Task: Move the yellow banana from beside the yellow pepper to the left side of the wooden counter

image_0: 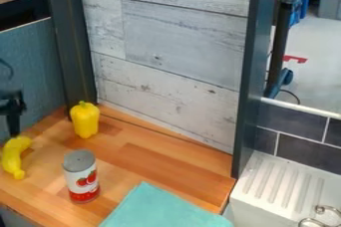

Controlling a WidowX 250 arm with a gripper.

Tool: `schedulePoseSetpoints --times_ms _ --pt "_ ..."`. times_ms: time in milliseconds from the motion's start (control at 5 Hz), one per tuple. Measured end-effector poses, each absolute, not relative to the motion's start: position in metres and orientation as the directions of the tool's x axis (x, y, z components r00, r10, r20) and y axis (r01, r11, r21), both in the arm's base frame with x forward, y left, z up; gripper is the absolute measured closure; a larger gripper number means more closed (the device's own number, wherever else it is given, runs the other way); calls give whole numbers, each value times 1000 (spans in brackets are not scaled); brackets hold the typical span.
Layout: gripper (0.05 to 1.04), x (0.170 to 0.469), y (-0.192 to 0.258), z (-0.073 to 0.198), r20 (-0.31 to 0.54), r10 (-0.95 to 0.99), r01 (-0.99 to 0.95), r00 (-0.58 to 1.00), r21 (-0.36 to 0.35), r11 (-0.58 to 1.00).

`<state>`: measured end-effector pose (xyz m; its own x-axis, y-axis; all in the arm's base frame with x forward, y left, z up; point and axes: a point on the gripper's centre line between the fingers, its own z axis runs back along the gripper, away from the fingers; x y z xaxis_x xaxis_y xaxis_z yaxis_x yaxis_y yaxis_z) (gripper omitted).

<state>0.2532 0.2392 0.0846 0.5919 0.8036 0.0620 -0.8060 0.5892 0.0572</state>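
At the left edge of the camera view, the black gripper [13,114] hangs down over the wooden counter, its lower end right by the top of a yellow banana [12,157]. Whether the two touch is unclear. A yellow bell pepper [85,120] stands farther back, to the right of the gripper. Nearer the front, a can [81,176] with a grey top and red tomatoes on its label stands upright, right of the banana. A teal cloth [165,208] lies flat at the counter's front edge.
Behind the counter [156,156] rises a grey wood-plank panel [180,37] between dark posts. A blue-grey wall [37,66] borders the left side. To the right are a white ribbed sink surface [279,183] and a metal faucet part [323,216] at the lower right corner.
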Motion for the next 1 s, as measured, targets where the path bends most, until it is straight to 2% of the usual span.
schedulePoseSetpoints --times_ms 200,400,600,800,1000 --pt "83 247 204 112 15 658 -657 753 64 751" --pt "83 256 160 129 -55 433 -431 900 51 901" --pt "83 250 126 147 -59 197 -198 979 -21 980" --pt "83 246 100 158 -34 -38 37 999 -39 999" --pt "83 245 86 159 -39 -276 276 960 -24 961"
